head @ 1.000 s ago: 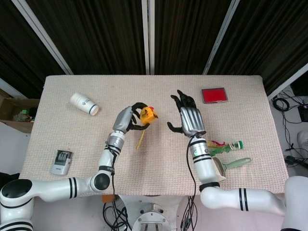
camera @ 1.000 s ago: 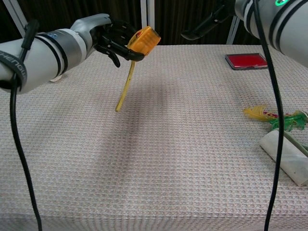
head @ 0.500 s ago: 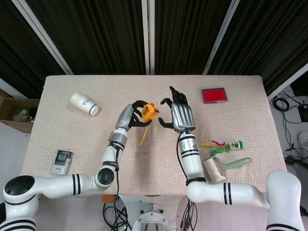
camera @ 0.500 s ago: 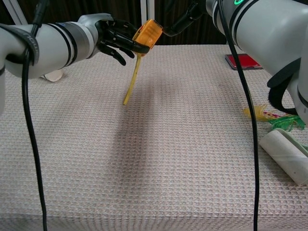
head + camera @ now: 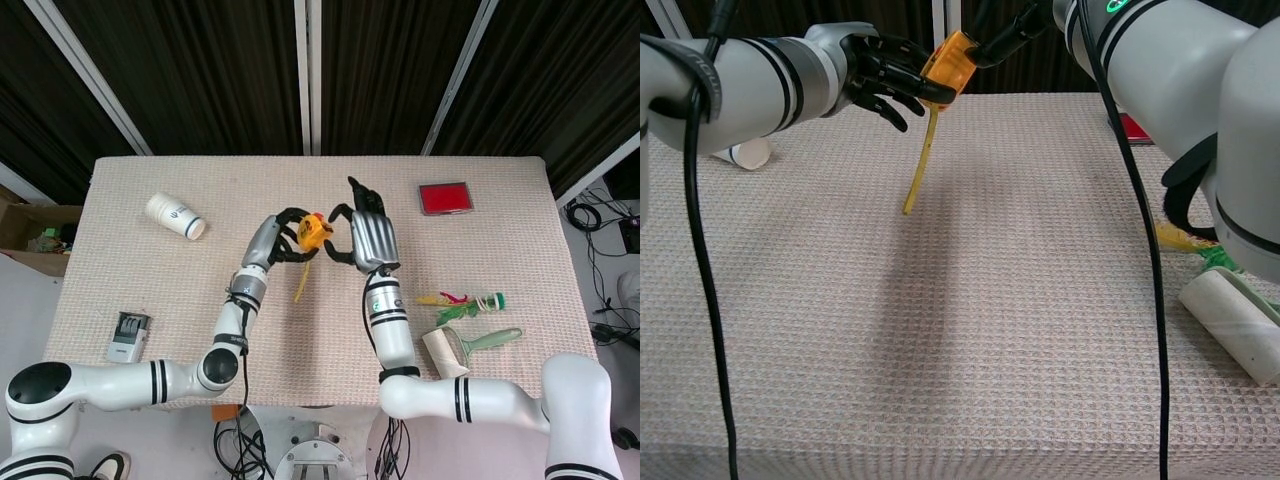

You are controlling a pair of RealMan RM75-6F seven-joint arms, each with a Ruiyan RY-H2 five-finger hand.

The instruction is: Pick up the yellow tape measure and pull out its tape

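Above the beige woven tablecloth (image 5: 150,300), the left hand (image 5: 283,237) grips the compact yellow plastic tape measure (image 5: 314,233), whose thin springy blade (image 5: 299,284) dangles free as the spread-fingered right hand (image 5: 362,230) closes in on the case.

We see a bench (image 5: 500,330) under a pale woven cloth. Behind it hang dark curtains (image 5: 210,70) crossed by white bars (image 5: 302,75). Cables (image 5: 598,245) lie on the floor to one side.

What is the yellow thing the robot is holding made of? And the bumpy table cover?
The yellow tape measure, held by the left hand, looks like smooth hard plastic: its boxy case keeps crisp edges. Its hanging tape looks thin and stiff, perhaps coated metal. The table cover seems woven fabric, matte, with a waffle grid pattern.
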